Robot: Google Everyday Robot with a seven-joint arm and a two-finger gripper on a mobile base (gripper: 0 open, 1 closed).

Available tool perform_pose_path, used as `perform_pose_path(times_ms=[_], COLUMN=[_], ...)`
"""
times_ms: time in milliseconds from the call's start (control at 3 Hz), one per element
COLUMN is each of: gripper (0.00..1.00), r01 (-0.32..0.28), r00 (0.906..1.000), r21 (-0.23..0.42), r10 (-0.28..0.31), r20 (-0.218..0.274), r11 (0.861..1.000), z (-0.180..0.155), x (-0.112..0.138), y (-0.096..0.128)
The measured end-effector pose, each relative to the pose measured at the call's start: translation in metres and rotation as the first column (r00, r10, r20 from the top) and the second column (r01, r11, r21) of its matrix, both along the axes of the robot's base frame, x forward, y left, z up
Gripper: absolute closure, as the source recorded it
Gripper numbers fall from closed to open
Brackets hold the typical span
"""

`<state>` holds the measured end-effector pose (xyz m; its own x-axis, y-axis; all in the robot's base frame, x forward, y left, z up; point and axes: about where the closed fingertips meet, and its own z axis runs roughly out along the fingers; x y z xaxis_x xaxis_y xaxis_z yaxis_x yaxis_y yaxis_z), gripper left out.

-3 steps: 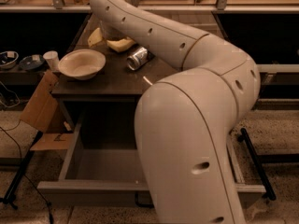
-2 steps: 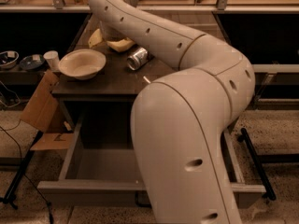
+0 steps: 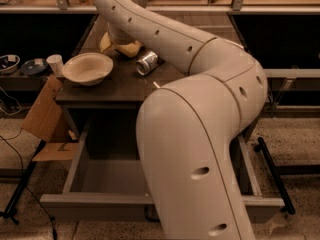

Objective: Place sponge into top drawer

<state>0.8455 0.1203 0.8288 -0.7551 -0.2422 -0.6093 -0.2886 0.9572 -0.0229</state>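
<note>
The sponge point(image 3: 126, 48) lies at the back of the dark countertop, hidden by my arm. My gripper point(image 3: 115, 41) is at the end of the arm, down right at the sponge and mostly hidden by the wrist. The top drawer point(image 3: 107, 176) stands pulled out below the counter. Its grey inside holds nothing I can see, and my elbow covers its right half. A bit of its black handle point(image 3: 149, 216) shows under the front panel.
A cream bowl point(image 3: 87, 68) sits at the counter's left. A silver can point(image 3: 146, 62) lies on its side right of the sponge. A white cup point(image 3: 55, 63) and small dishes point(image 3: 22, 65) sit on a low shelf at left. A cardboard box point(image 3: 47, 116) leans beside the drawer.
The big elbow of my arm has shifted slightly to the left. The gripper stays at the sponge and the drawer stays open.
</note>
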Motion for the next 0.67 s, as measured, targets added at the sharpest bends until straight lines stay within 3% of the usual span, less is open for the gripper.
perform_pose_path(times_ms=[667], gripper=[0.65], r01=[0.009], r00=[1.0000], r21=[0.005], r10=[-0.009], r20=[0.003], r11=[1.000], z=[0.0008], x=[0.0005], y=[-0.0023])
